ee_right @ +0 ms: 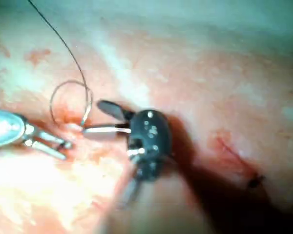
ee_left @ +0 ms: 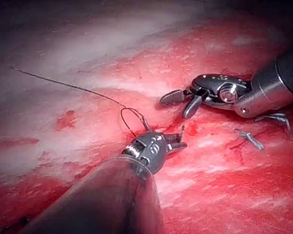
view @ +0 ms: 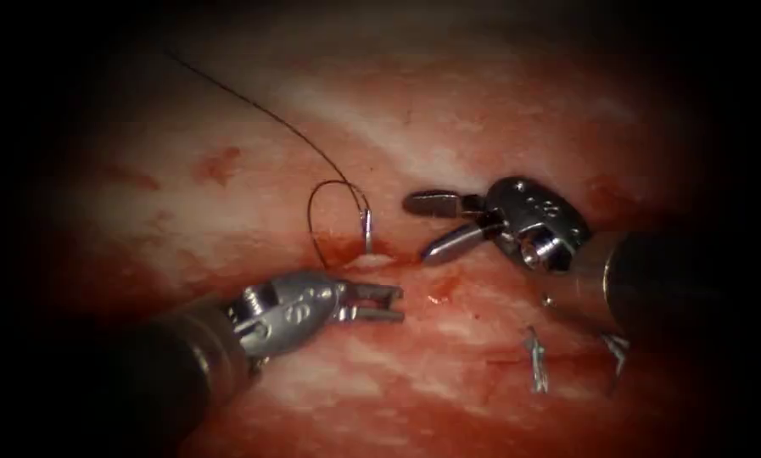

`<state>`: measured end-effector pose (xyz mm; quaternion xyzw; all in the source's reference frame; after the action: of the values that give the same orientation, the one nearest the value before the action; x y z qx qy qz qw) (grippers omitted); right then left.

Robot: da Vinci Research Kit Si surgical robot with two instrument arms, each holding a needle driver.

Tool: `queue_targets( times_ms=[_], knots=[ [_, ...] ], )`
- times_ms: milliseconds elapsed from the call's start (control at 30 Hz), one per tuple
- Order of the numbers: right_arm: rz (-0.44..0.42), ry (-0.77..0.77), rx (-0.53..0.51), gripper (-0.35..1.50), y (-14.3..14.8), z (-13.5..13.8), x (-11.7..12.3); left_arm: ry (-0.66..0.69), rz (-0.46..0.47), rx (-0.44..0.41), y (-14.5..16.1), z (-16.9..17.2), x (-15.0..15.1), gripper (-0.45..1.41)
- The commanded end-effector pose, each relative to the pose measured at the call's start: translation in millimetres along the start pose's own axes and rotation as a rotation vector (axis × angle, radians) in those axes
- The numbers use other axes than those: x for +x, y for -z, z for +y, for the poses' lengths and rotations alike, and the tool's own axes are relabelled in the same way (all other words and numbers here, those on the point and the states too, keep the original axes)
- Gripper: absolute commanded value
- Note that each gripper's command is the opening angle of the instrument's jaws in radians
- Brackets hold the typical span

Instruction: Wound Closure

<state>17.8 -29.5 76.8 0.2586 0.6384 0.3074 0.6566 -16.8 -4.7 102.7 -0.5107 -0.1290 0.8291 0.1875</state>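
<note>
In the endoscope view your left tool (view: 378, 303) comes in from the near left with its jaws slightly parted and the needle's tip end between them, the tips just near of the cut (view: 397, 259). Your right tool (view: 427, 227) reaches in from the right with its jaws spread wide, holding nothing. Between them the needle (view: 333, 212) stands in the tissue (view: 482, 127) as an upright arc on the left end of the cut. Its swaged end points up at the wound edge and the rest of its curve dips into the red fluid (view: 338, 250). The thread (view: 253, 106) runs from it far and left. Cut ends of thread (view: 536, 365) lie near and to the right.

In the left wrist view your left tool (ee_left: 178, 141) sits just beside the needle (ee_left: 132, 119), jaws a little apart around the needle's tip end. The right tool (ee_left: 178, 105) gapes open beyond it.

In the right wrist view your right tool (ee_right: 100, 117) has one open jaw almost at the needle (ee_right: 68, 100), though you cannot tell if they touch. The left tool (ee_right: 63, 148) is open, just beside it.
</note>
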Motion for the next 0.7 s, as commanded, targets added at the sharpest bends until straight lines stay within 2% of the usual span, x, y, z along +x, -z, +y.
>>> queue_targets(
  times_ms=[33, 233, 333, 433, 467, 533, 600, 700],
  knots=[
    [0.0, -0.002, 0.003, 1.11, -0.6, 0.2, -0.9, 0.009, 0.011, -0.005, -0.9, 0.0, -0.4, -0.45],
    [0.0, -0.001, 0.002, 1.1, -0.6, 0.2, -1.0, 0.155, 0.083, -0.028, 0.3, -0.5, 0.0, -0.45],
    [0.0, 0.0, 0.002, 1.1, -0.6, 0.3, -1.1, 0.281, 0.135, -0.084, 0.7, -0.5, 0.2, -0.45],
    [0.001, 0.002, 0.001, 1.08, -0.8, 0.2, -1.3, 0.442, 0.221, -0.178, 1.0, 0.0, 0.8, -0.45],
    [0.001, 0.002, 0.001, 1.08, -0.8, 0.2, -1.3, 0.442, 0.221, -0.178, 1.0, 0.0, 0.8, -0.45],
    [0.001, 0.004, 0.0, 1.08, -0.9, 0.2, -1.5, 0.519, 0.25, -0.233, 1.2, 0.4, 1.4, -0.45],
    [-0.002, 0.007, 0.0, 1.08, -1.0, 0.1, -1.8, 0.63, 0.303, -0.337, 1.7, 1.0, 2.7, -0.45],
    [-0.002, 0.009, 0.002, 1.08, -0.9, -0.1, -2.0, 0.685, 0.325, -0.399, 2.5, 1.4, 3.7, -0.45]
  ],
)
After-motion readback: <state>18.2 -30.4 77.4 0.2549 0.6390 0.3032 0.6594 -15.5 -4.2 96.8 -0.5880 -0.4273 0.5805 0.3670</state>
